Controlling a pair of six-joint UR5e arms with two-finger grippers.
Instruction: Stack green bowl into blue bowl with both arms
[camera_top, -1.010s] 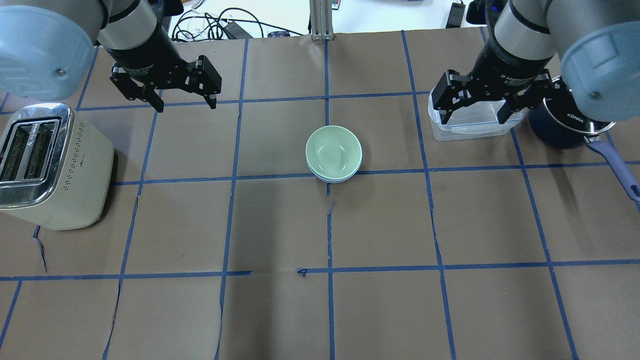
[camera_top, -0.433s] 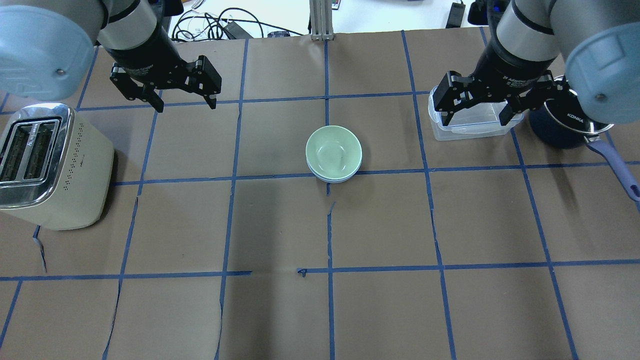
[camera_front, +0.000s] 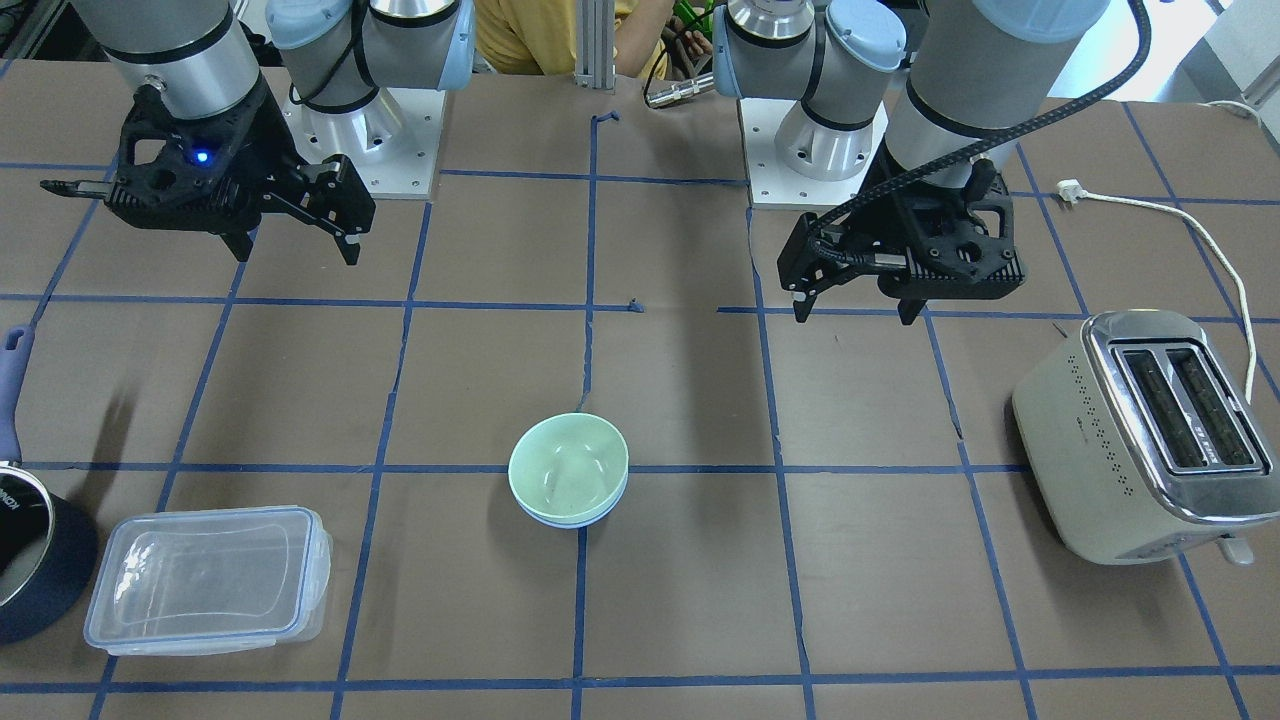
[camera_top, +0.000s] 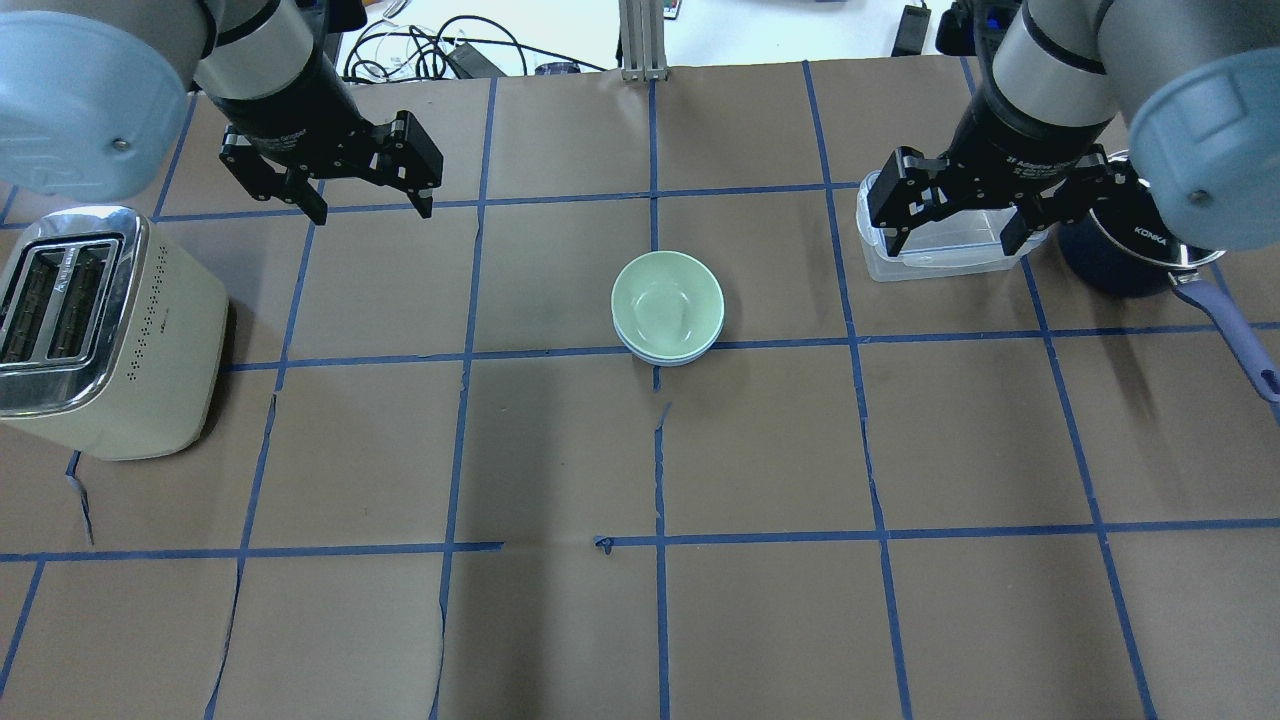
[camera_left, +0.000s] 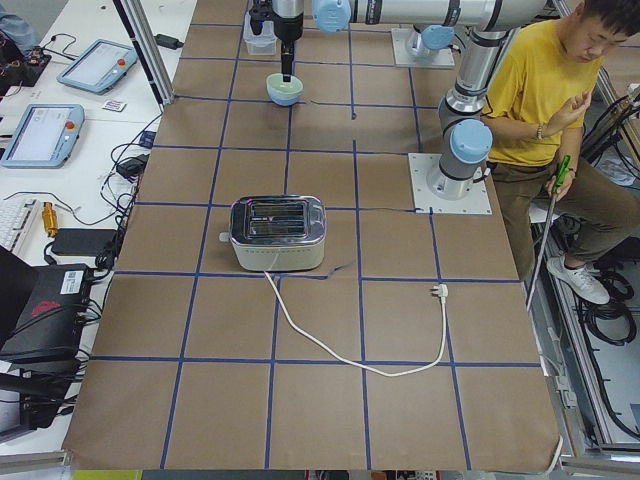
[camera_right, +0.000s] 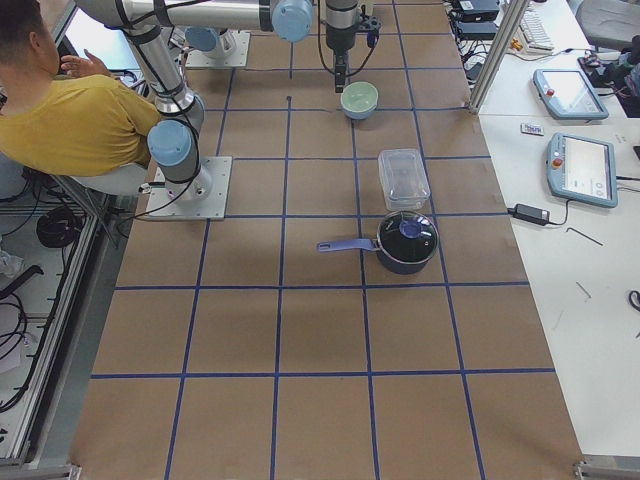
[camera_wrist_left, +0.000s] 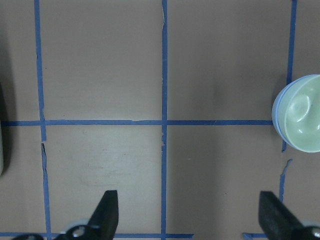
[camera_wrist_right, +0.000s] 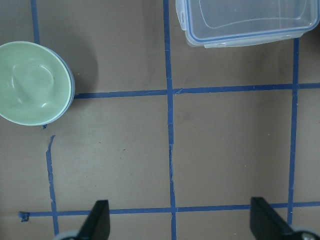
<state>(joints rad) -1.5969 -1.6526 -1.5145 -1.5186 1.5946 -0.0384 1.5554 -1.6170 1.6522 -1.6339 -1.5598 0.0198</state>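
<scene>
Two bowls sit nested near the middle of the tabletop (camera_top: 760, 450). The green bowl (camera_top: 667, 303) rests upright inside the blue bowl (camera_top: 668, 359), so only a thin blue rim shows under it. The stack stands right at a crossing of the blue tape lines.

Neither claw touches it; both hang above the brown paper, well apart from the bowls and on either side of them. The left claw (camera_top: 373, 212) has its fingers spread wide and holds nothing. The right claw (camera_top: 950, 248) is spread just as wide and is just as empty.

Out on the right arm's side, a clear plastic container (camera_front: 205, 578) with a blue-edged lid lies flat. Just beside it stands a dark navy pot (camera_right: 408, 240) with a glass lid and a long handle. On the left arm's side sits a cream and chrome toaster (camera_top: 100, 330), slots up. Its white cord (camera_left: 350, 340) trails loose across the paper, and the plug lies on the tabletop. Someone in a yellow shirt (camera_left: 530, 90) sits close behind the robot's bases.
</scene>
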